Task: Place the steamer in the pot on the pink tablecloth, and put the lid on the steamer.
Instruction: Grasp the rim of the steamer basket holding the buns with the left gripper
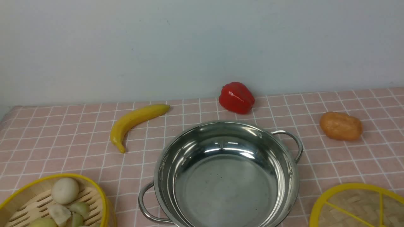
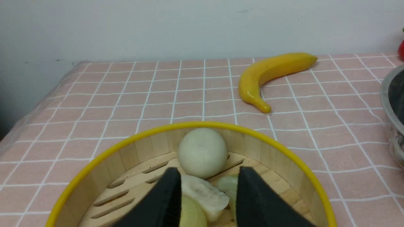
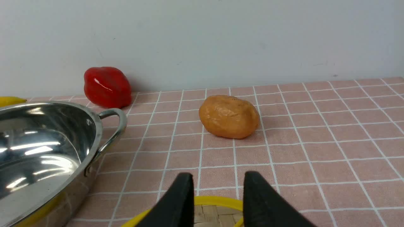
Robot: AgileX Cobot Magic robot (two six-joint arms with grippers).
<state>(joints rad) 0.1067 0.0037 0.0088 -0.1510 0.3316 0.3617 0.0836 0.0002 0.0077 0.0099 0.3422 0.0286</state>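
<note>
The shiny steel pot (image 1: 227,176) sits empty on the pink tablecloth (image 1: 63,132), front centre; its rim shows in the right wrist view (image 3: 47,142). The steamer (image 1: 19,198), with yellow rim and slatted floor, stands front left and holds several pale buns and dumplings. In the left wrist view my left gripper (image 2: 208,176) hovers open over the steamer (image 2: 132,151), above the food. The lid (image 1: 356,205), a woven disc with yellow spokes, lies front right. My right gripper (image 3: 217,179) is open and empty above the lid's far edge (image 3: 214,201). Neither gripper shows in the front view.
A yellow banana (image 1: 135,121) lies left of and behind the pot. A red pepper (image 1: 236,97) stands by the back wall. An orange potato-like lump (image 1: 341,126) lies to the right. A pale wall runs along the cloth's far edge.
</note>
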